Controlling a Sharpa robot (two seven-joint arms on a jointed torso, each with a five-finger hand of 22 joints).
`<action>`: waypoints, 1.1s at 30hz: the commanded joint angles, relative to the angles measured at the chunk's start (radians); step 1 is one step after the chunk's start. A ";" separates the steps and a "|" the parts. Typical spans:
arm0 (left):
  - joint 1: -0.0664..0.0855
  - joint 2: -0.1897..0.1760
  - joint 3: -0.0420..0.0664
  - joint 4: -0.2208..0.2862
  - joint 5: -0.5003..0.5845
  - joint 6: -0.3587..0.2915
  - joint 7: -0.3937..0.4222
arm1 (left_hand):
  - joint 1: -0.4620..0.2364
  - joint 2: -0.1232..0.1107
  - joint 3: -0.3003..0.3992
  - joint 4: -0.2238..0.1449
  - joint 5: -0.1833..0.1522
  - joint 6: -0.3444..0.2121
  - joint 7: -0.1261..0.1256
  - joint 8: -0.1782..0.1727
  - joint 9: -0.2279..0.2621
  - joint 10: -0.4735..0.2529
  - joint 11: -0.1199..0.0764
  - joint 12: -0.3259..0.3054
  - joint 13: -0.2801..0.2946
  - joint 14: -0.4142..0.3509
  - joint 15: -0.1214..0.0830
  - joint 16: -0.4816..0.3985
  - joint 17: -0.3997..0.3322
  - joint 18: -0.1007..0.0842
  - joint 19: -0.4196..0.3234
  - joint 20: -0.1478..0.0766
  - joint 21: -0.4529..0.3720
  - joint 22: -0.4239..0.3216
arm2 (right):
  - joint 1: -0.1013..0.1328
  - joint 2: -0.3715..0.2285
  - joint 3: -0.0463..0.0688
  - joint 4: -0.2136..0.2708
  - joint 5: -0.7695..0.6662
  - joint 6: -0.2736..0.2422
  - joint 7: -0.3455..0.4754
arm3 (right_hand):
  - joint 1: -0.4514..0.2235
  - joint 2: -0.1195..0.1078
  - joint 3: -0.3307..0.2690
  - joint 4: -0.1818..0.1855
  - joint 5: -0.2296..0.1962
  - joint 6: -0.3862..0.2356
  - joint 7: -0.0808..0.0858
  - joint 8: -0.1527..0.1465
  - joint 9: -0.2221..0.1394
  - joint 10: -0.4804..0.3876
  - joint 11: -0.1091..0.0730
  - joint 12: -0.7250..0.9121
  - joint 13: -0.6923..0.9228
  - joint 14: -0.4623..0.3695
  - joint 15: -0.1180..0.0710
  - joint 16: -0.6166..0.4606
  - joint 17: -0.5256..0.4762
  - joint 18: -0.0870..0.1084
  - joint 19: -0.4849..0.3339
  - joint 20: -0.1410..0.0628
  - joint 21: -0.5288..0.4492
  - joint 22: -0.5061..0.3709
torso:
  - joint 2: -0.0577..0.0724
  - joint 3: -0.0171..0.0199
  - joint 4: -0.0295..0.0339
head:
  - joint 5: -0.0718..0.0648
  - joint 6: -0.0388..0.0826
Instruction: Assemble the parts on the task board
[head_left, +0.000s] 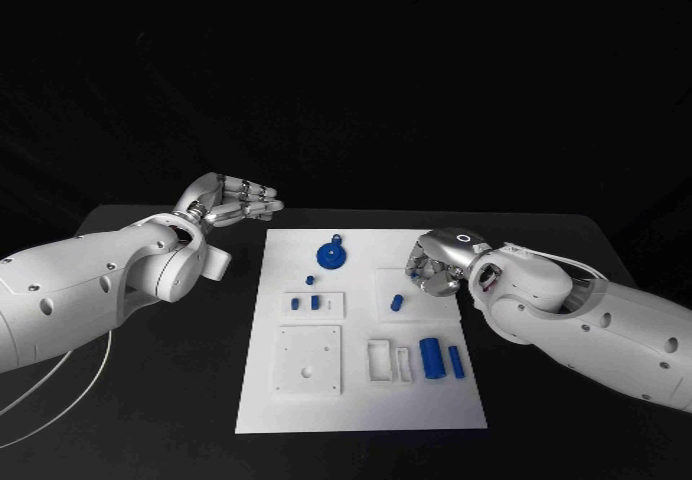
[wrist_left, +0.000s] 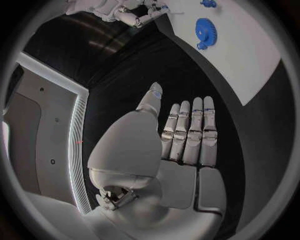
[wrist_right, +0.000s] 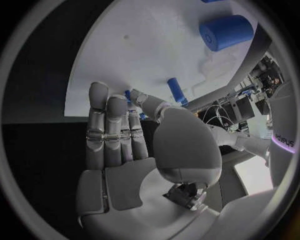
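Right hand over task board edge, hides small blue part; grasp unclear; left hand empty, fingers straight

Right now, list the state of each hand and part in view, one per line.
left hand: open, holds nothing, off the task board, over the black table.
right hand: fingers over the board's right edge; a grip cannot be told.
blue gear: lying on the board, untouched.
large blue cylinder: lying on its side on the board.
slim blue pin: lying beside the cylinder.
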 joint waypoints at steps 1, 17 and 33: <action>0.001 0.005 0.001 -0.007 0.008 0.017 0.005 | -0.001 0.009 -0.005 0.000 -0.001 0.004 -0.002 -0.001 -0.001 -0.001 0.002 -0.001 0.001 -0.007 -0.001 -0.001 -0.001 -0.007 0.007 0.001 0.005 -0.002 | -0.001 0.007 0.001 -0.002 -0.020 -0.020 -0.011 | 0.002 0.002 0.007 -0.002 0.008 0.008 0.001 0.005 0.001 0.013 -0.008 0.007 -0.002 -0.002 -0.008 0.003 -0.001 0.016 0.018 -0.007 -0.003 0.003 | -0.003 0.0003 -0.0015 | 0.005 0.000; -0.003 0.035 0.000 -0.055 0.010 0.035 0.004 | -0.002 0.015 -0.009 -0.003 -0.002 0.005 -0.003 -0.002 -0.001 -0.003 0.002 -0.001 0.001 -0.008 -0.001 -0.001 -0.001 -0.007 0.007 0.001 0.005 -0.004 | 0.001 0.013 0.076 0.042 0.046 0.015 -0.006 | -0.001 0.005 0.001 -0.004 0.022 0.008 0.001 0.005 0.003 0.012 -0.008 0.006 -0.002 -0.001 -0.009 0.001 -0.006 0.015 0.020 -0.007 -0.011 0.017 | -0.024 -0.0073 -0.0086 | 0.007 0.000; -0.026 0.063 0.000 -0.081 0.012 0.047 0.004 | -0.004 0.022 -0.013 -0.005 -0.002 0.003 -0.002 -0.002 -0.001 -0.005 0.003 -0.001 0.001 -0.008 0.000 -0.001 -0.001 -0.007 0.006 0.002 0.005 -0.005 | -0.014 0.069 0.082 0.141 0.040 -0.010 0.015 | -0.001 0.008 -0.005 -0.004 0.025 0.006 0.002 0.005 0.004 0.010 -0.007 0.006 -0.002 0.000 -0.008 0.002 -0.010 0.016 0.024 -0.007 -0.017 0.023 | -0.052 -0.0169 -0.0110 | 0.066 -0.015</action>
